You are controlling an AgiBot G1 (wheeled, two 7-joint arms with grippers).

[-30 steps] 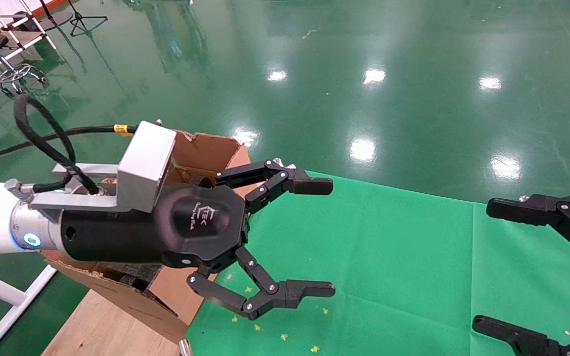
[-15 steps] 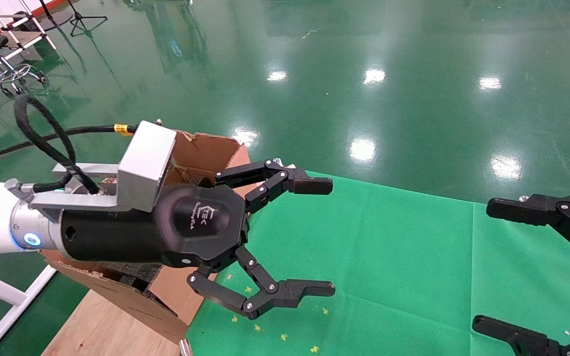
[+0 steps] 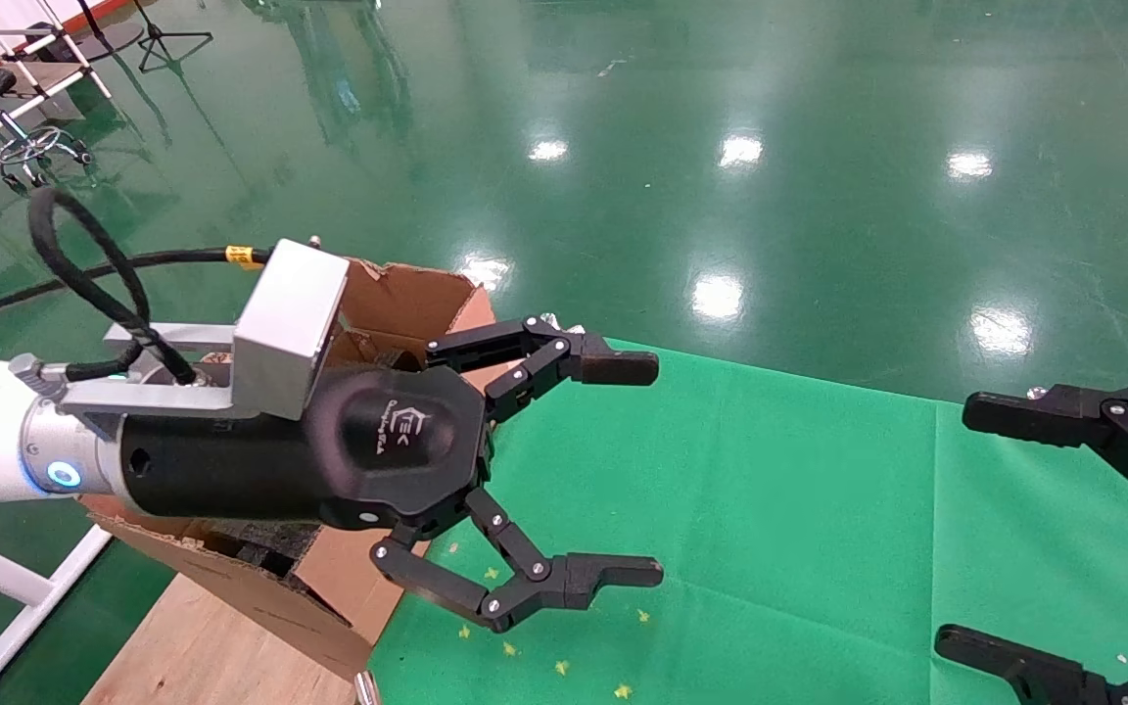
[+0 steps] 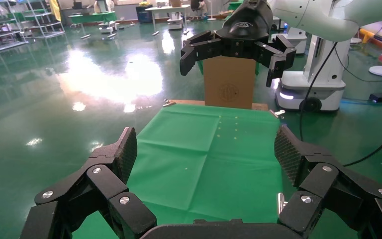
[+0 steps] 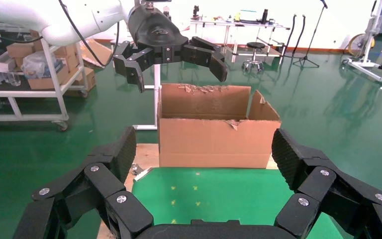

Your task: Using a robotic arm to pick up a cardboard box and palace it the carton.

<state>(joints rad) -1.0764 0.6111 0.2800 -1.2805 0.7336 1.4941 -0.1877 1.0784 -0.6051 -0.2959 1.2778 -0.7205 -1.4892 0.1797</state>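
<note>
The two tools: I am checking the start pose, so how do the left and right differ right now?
The left tool hangs above the carton, its white arm in view; the right tool sits at the green cloth's other end, mostly out of the head view. Both are open and empty.

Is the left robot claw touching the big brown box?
Apart. In the right wrist view, the left gripper hangs open in the air above the carton, with clear background visible between its fingertips and the carton's torn top edge.
</note>
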